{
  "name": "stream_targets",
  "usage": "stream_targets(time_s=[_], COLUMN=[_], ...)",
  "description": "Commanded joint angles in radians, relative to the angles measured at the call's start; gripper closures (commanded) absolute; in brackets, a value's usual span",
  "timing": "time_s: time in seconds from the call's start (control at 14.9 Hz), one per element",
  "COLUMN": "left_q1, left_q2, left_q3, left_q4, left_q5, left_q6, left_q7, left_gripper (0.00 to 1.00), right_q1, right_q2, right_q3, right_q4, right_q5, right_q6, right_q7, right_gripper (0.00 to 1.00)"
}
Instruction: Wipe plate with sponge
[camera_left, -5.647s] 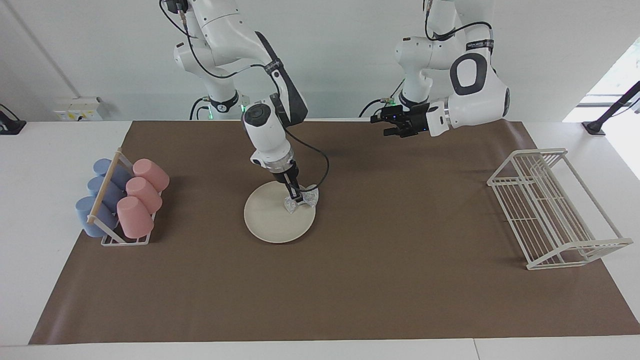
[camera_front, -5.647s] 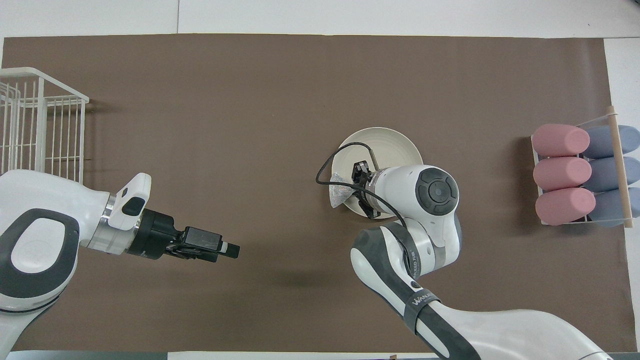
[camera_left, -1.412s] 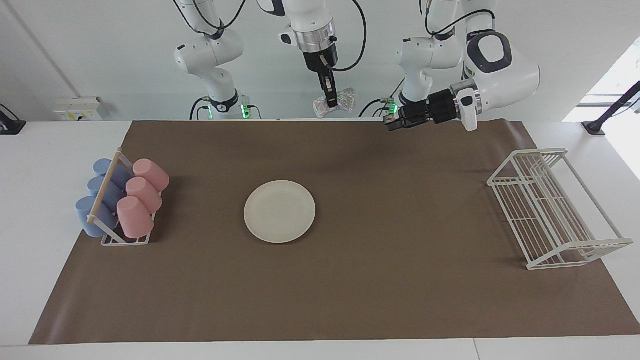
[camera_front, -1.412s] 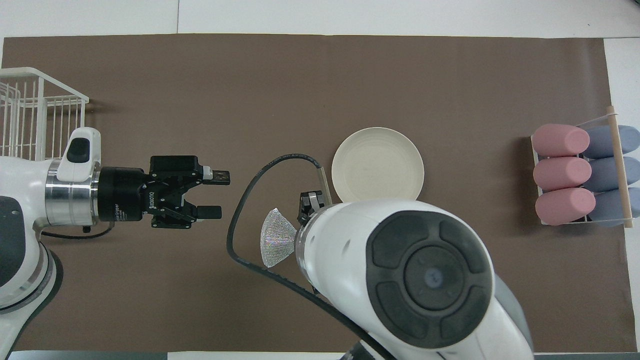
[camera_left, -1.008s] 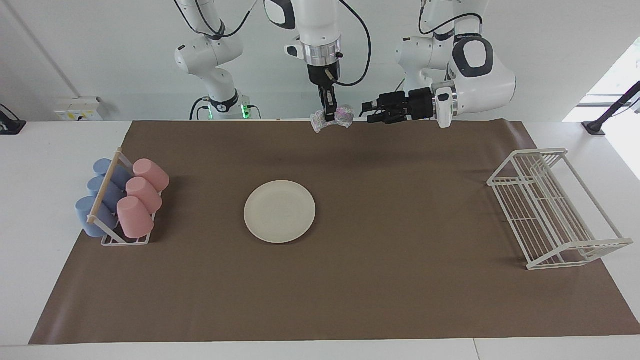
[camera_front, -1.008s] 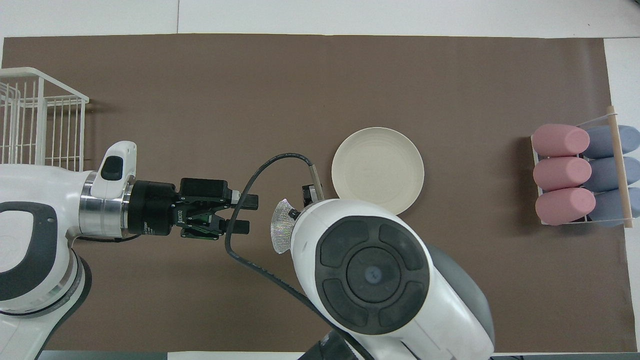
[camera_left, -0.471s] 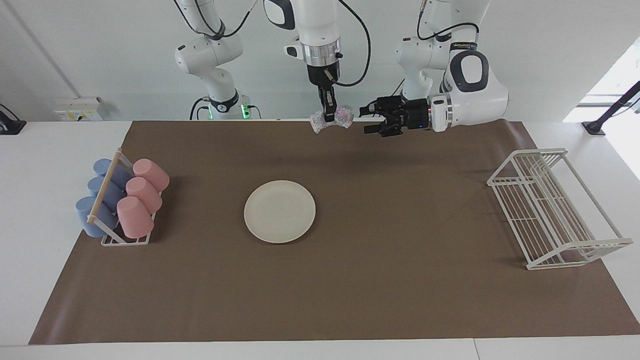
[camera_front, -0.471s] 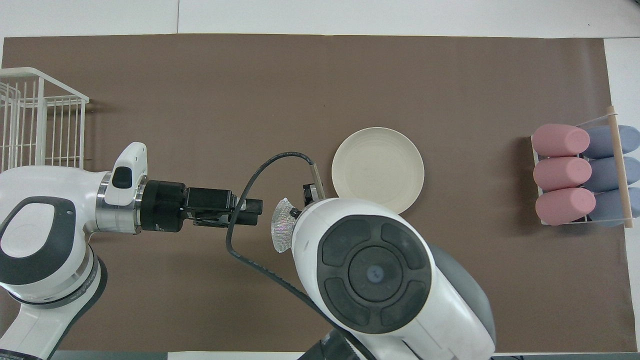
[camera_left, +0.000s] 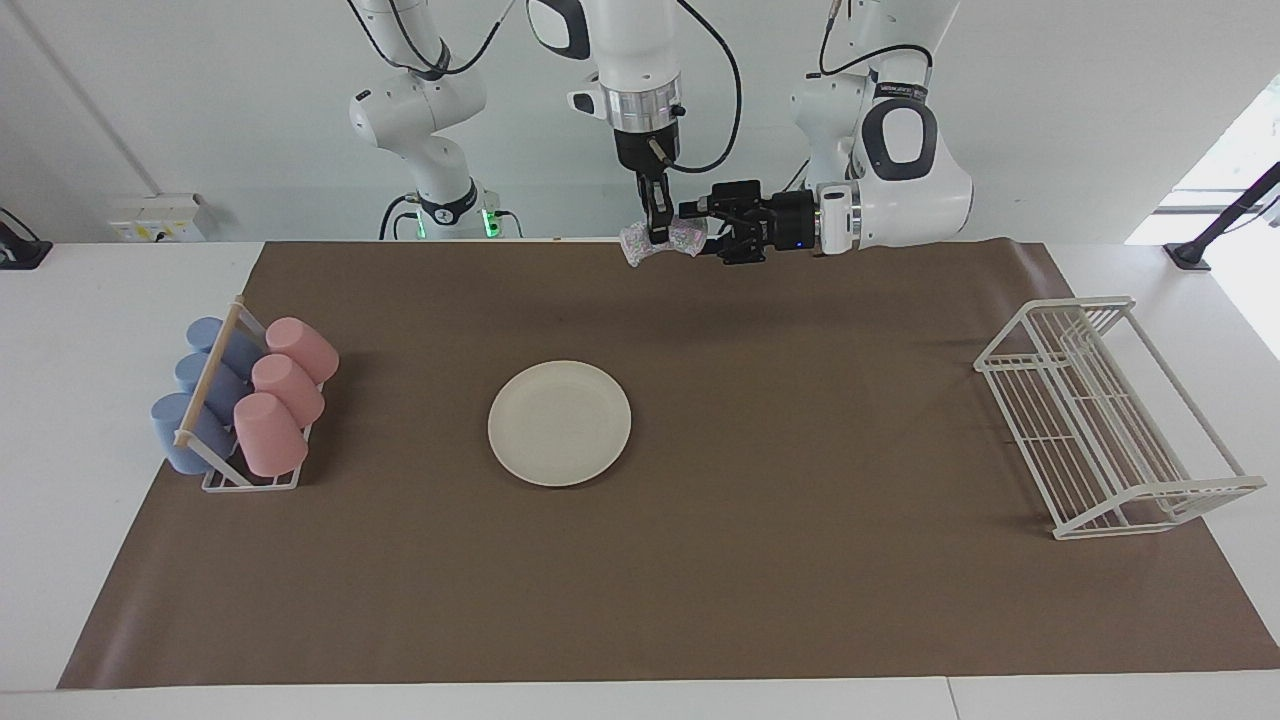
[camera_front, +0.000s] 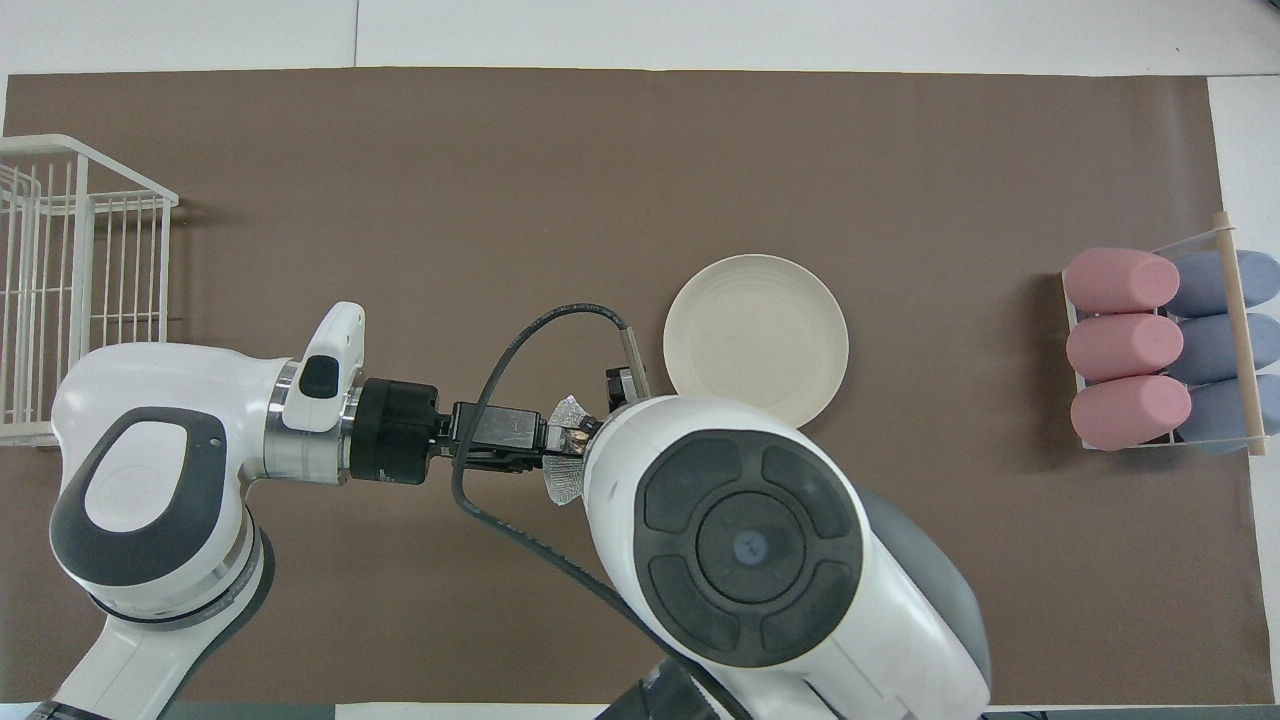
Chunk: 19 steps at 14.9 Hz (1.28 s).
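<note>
Two grippers meet at the sponge (camera_left: 662, 240): right gripper (camera_left: 655, 222) pinches it aloft; left gripper (camera_left: 697, 232) touches it, grip unclear. Plate (camera_left: 559, 423) lies bare, well below them.

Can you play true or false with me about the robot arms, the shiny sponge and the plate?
1. The sponge is lying on the plate. False: it is up in the air, pinched in the right claw over the mat.
2. The plate has nothing on it. True.
3. The left claw has come right up beside the sponge. True: its tips are at the sponge's edge, though whether it grips cannot be told.
4. The pink cups stand upright on the plate. False: they lie tilted in a cup rack at the right arm's end of the table.
5. The white wire rack holds the plate. False: the plate lies flat on the brown mat.
</note>
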Motion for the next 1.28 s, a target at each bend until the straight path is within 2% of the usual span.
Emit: stream_targets(time_s=[0.0,0.07,0.13,0.2,0.27,0.54,0.67,0.87,1.08,1.21], left_q1=[0.002,0.002,0.002,0.004,0.005,0.019,0.021,0.022,0.022,0.024], left_q2=[-0.004,-0.004,-0.006,-0.006,-0.007,-0.007,-0.007,-0.007,-0.006,-0.003], left_q3=[0.015,0.015,0.015,0.017,0.017,0.018,0.018,0.02,0.02,0.02], left_q4=[-0.011,-0.01,-0.01,-0.011,-0.013,-0.013,-0.011,-0.011,-0.011,-0.002], left_q5=[-0.018,-0.018,-0.018,-0.018,-0.018,-0.017,-0.014,-0.012,-0.004,0.055], left_q6=[0.001,0.0,-0.006,-0.017,-0.029,-0.045,-0.056,-0.057,-0.056,-0.054], left_q7=[0.016,0.013,0.013,0.011,0.004,-0.07,-0.076,-0.087,-0.098,-0.111], left_gripper=[0.6,0.62,0.68,0.79,1.0,1.0,1.0,1.0,1.0,1.0], right_q1=[-0.006,-0.006,-0.006,-0.007,-0.007,-0.01,-0.009,-0.03,-0.088,-0.152], right_q2=[-0.011,-0.011,-0.011,-0.011,-0.011,-0.019,-0.028,-0.051,-0.08,-0.096], right_q3=[0.008,0.008,0.008,0.008,0.008,0.008,0.008,0.003,0.0,-0.002], right_q4=[-0.013,-0.013,-0.013,-0.013,-0.012,-0.012,-0.021,-0.036,-0.04,-0.038], right_q5=[-0.022,-0.022,-0.023,-0.023,-0.022,-0.022,-0.022,-0.018,-0.018,-0.018], right_q6=[0.014,0.013,0.013,0.009,0.01,0.003,-0.008,-0.026,-0.107,-0.175], right_q7=[0.017,0.017,0.017,0.017,0.017,0.021,0.021,-0.036,-0.273,-0.504], right_gripper=[1.0,1.0,1.0,1.0,1.0,1.0,0.01,0.0,0.0,0.0])
